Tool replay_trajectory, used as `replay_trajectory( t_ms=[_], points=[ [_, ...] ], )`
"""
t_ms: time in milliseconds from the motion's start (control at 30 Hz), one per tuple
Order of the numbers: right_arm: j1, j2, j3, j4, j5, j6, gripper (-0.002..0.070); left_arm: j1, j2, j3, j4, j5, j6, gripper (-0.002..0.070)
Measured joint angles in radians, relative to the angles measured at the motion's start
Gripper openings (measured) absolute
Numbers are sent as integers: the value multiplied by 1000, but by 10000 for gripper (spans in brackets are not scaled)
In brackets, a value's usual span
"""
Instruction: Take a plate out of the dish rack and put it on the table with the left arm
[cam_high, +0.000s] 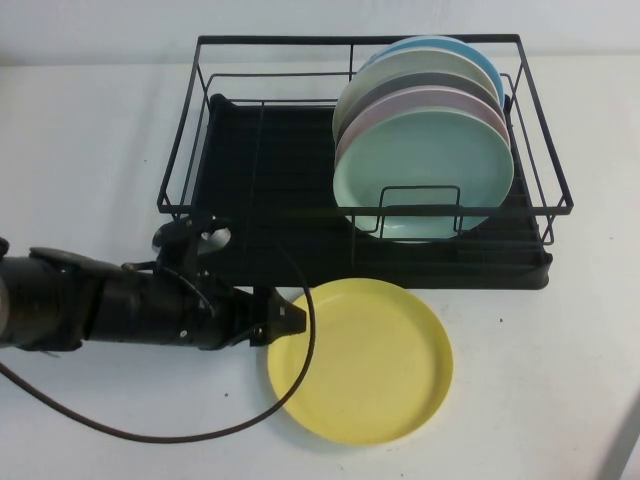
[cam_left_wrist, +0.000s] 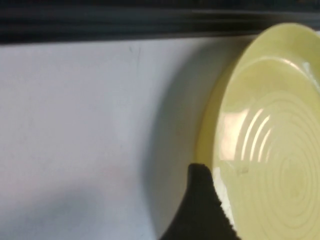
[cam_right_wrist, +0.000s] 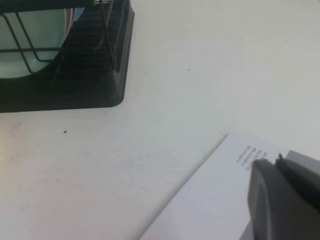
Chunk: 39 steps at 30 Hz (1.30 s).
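Near the rack (cam_high: 365, 150), the plate (cam_high: 365, 360) lies on the table (cam_high: 90, 130); left pincer (cam_high: 292, 322) is open at its left rim. Right pincer (cam_right_wrist: 280, 200): grip untellable.

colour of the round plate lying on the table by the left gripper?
Plain pale yellow plate, clearest in the high view; left gripper sits at its rim.

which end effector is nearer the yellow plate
Left. The left end effector is at the round yellow plastic plate's left rim; the right end effector is above the table, to the right of the rack.
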Motion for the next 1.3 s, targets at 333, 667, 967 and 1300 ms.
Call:
replay_trajectory(
  t_ms=[333, 667, 967, 1300],
  points=[
    [0, 0, 0, 0, 0, 0, -21, 1, -416, 0, 291, -132, -15, 214],
    [0, 0, 0, 0, 0, 0, -20, 1, -764, 137, 504, -119, -157, 4],
    [0, 0, 0, 0, 0, 0, -20, 1, -985, 336, 550, -138, -234, 0],
    [0, 0, 0, 0, 0, 0, -20, 1, -1272, 353, 785, -249, -368, -1]
  ],
)
